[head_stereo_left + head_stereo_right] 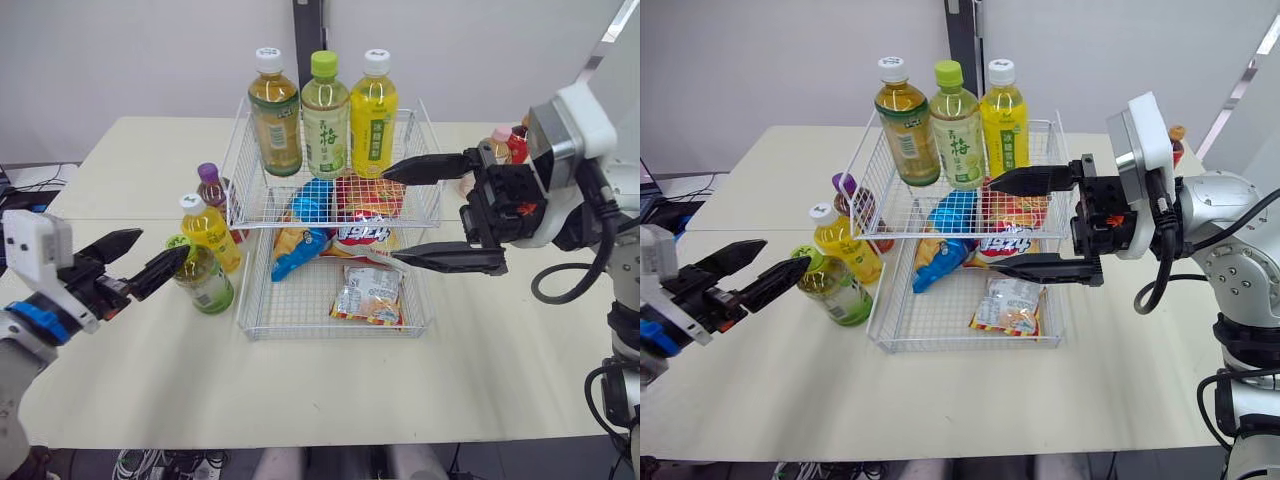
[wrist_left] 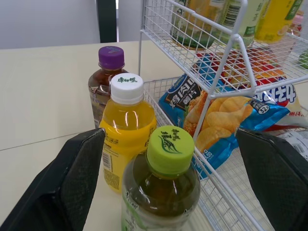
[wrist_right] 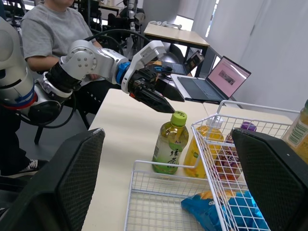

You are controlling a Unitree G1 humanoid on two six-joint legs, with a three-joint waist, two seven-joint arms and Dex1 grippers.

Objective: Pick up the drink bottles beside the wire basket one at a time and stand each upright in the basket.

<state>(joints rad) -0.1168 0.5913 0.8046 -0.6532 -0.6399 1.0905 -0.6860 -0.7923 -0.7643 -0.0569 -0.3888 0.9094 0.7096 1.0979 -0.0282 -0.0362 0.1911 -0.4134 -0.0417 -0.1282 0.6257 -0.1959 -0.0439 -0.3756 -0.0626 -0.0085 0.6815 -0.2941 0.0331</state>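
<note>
Left eye view shows the released left claw (image 1: 163, 246) at the green-capped clear plastic bottle (image 1: 204, 282), upright beside the white wire basket (image 1: 243, 328) toward the left edge of the tabletop (image 1: 150, 390); straddle its body before clenching.

white-coated metal forms the wire basket (image 1: 300, 300); the drink bottles (image 1: 212, 235) are clear glossy plastic, the snack bags (image 1: 368, 295) shiny printed film, the worktop (image 1: 480, 360) smooth matt cream, the left claw (image 1: 165, 242) fingers (image 2: 82, 173) matt black, finely textured.
</note>
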